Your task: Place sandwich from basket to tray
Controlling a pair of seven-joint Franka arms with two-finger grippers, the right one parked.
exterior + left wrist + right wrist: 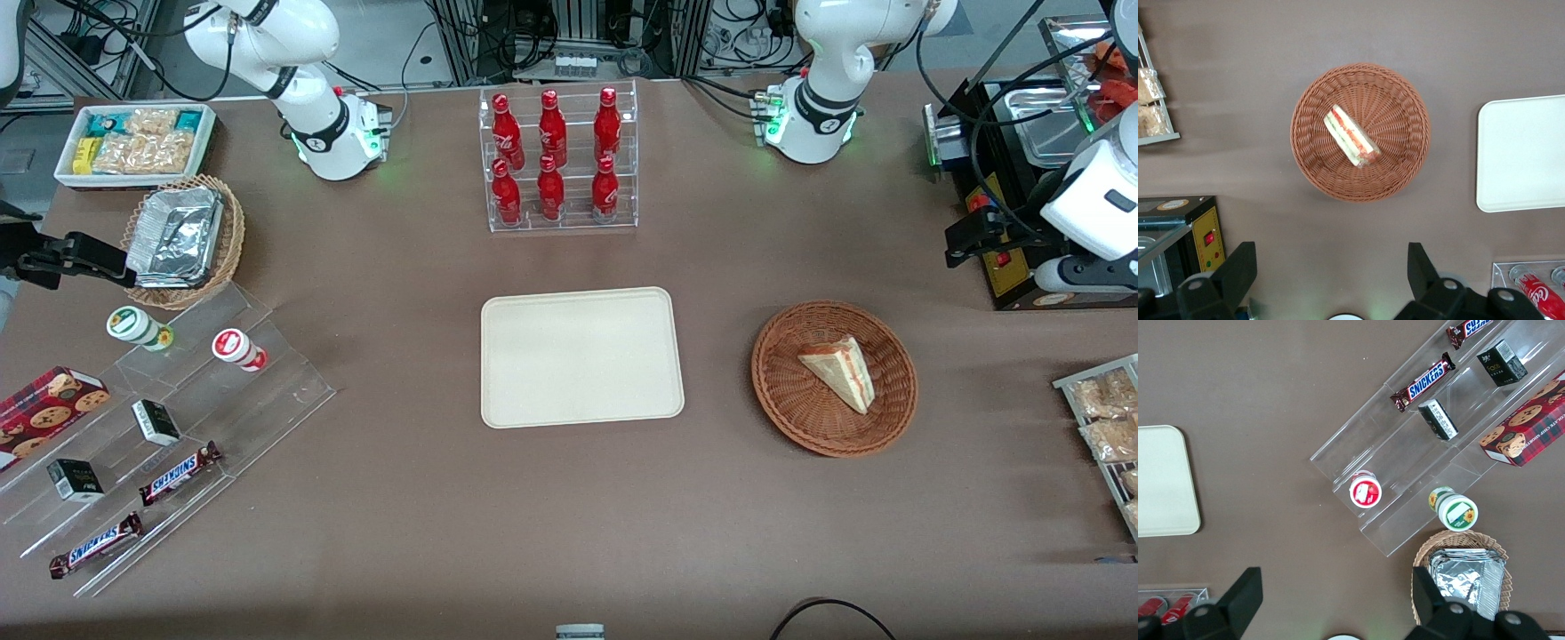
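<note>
The sandwich, a pale bread wedge with pink, red and green filling, lies in the round reddish-brown wicker basket. The cream rectangular tray lies bare at the table's middle, beside the basket. My left gripper hangs high over the table toward the working arm's end, farther from the front camera than the basket and apart from it. Its black fingers stand wide open with only brown table between them.
A clear rack of red cola bottles stands farther back than the tray. A black appliance sits beside my gripper. A rack of snack packets lies at the working arm's end of the table.
</note>
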